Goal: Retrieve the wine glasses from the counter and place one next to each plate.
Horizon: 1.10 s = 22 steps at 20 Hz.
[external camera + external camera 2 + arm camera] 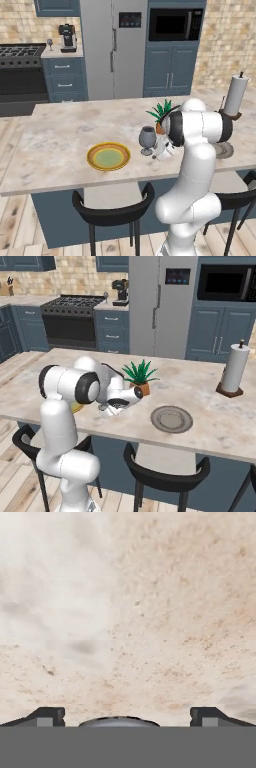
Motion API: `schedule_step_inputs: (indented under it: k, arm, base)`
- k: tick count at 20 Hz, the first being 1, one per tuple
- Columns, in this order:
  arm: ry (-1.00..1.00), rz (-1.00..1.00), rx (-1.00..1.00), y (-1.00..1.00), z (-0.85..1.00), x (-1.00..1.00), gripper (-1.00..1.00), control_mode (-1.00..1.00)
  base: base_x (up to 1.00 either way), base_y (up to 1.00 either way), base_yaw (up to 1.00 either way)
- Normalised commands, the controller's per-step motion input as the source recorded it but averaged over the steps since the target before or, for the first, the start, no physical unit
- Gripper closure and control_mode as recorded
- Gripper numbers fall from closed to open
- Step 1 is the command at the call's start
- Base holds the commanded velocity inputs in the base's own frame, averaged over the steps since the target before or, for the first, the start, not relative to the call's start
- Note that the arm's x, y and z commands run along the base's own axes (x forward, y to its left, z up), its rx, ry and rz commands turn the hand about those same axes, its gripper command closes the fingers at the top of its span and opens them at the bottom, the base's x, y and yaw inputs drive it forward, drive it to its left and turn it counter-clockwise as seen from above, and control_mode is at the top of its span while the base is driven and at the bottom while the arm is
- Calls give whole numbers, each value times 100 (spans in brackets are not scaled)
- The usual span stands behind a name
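Smoky large wine glass [147, 140] stands upright on the island top [60, 130], just right of the yellow-rimmed plate [108, 156]. Gripper [127, 717] beside it, fingers spread wide, holding nothing. Back away level so the stem isn't clipped; smaller glass [49, 44] waits on far counter [56, 52].

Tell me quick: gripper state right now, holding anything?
Gripper: open, jaws spread wide over the island top, holding nothing; the large wine glass stands free beside the yellow-rimmed plate.
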Motion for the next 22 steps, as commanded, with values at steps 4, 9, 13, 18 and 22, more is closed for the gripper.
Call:
schedule_step_inputs:
  k: [4,9,13,18,22]
  arm:
    - [4,0,12,-61,14,-49,-100,-100]
    - [3,0,19,-48,69,-68,-100,-100]
    - [0,0,19,-8,100,-76,-100,-100]
    - [0,0,12,0,100,-64,-100,-100]
    - [0,0,11,0,100,-70,-100,-100]
  base:
    - [0,0,0]
    - [0,0,0]
    - [0,0,0]
    - [0,0,0]
    - [0,0,0]
